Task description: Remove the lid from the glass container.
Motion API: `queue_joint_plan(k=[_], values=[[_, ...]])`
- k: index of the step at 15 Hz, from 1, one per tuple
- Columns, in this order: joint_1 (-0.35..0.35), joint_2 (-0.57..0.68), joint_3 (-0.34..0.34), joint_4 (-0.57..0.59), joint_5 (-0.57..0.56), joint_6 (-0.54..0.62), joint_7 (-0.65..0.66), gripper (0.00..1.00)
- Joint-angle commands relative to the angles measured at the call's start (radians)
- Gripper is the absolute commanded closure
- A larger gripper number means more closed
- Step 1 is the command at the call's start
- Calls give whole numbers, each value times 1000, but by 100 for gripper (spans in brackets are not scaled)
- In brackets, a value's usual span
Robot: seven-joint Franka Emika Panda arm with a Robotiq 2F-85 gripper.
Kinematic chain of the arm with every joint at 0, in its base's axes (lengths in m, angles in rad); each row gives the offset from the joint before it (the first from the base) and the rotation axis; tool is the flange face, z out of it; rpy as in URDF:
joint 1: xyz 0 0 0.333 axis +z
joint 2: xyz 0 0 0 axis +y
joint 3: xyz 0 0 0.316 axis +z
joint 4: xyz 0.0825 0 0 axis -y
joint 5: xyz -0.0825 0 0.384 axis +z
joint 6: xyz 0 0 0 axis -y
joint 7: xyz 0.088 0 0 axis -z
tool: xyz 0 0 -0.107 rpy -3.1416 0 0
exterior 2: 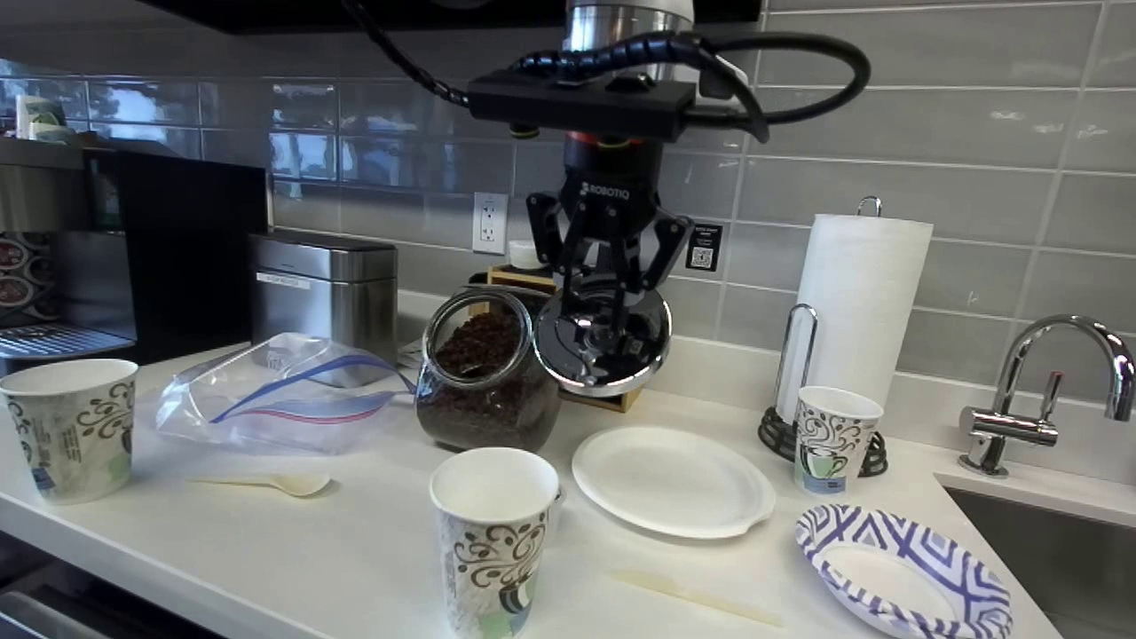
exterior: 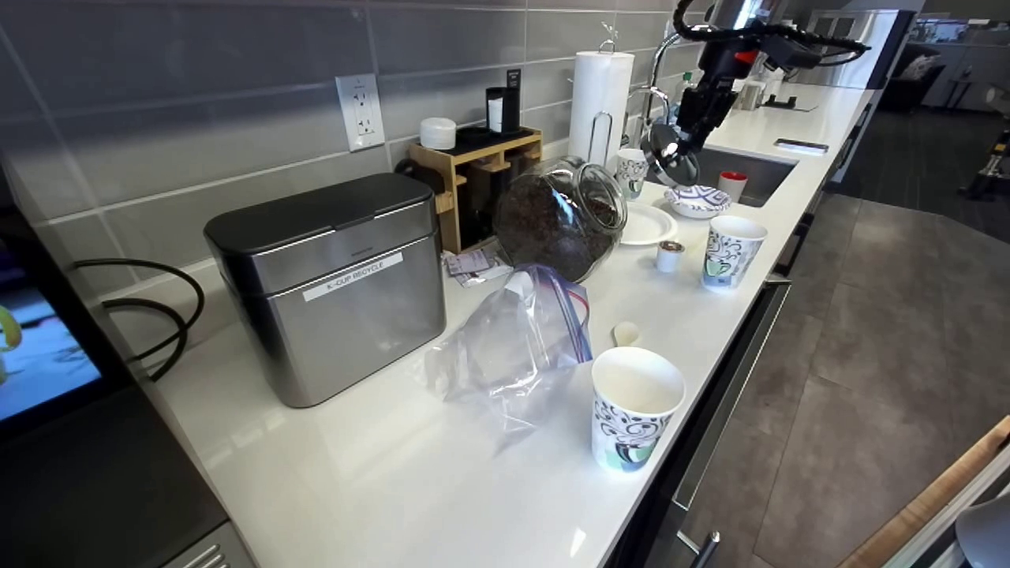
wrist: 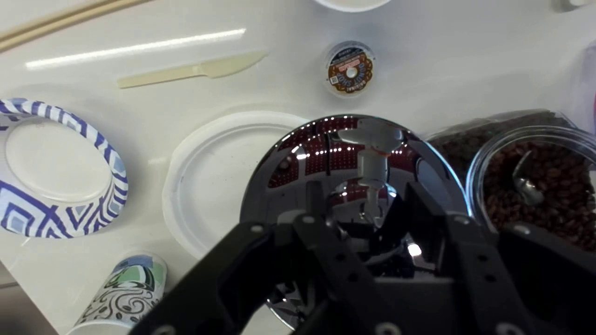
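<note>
One tilted lid point(exterior 2: 564, 337) in fingers point(wrist: 426, 207)

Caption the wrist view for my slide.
The gripper holds the shiny lid beside the open glass container of beans, partly hiding a white plate.

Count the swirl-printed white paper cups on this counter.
3: one cup by the white cylindrical paper-towel roll, another cup by the round brown-topped coffee pod, a third cup near the crumpled clear plastic bag. More may be hidden.
</note>
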Motion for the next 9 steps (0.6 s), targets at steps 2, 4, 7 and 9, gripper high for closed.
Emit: queue_joint_plan(k=[2,4,7,9], values=[[-34,136,1,158,-3,-91,8,79],[-45,183,7,208,-6,-96,0,79],[-53,257,20,272,-13,-90,-17,79],[-57,310,29,315,-19,-94,-28,79]])
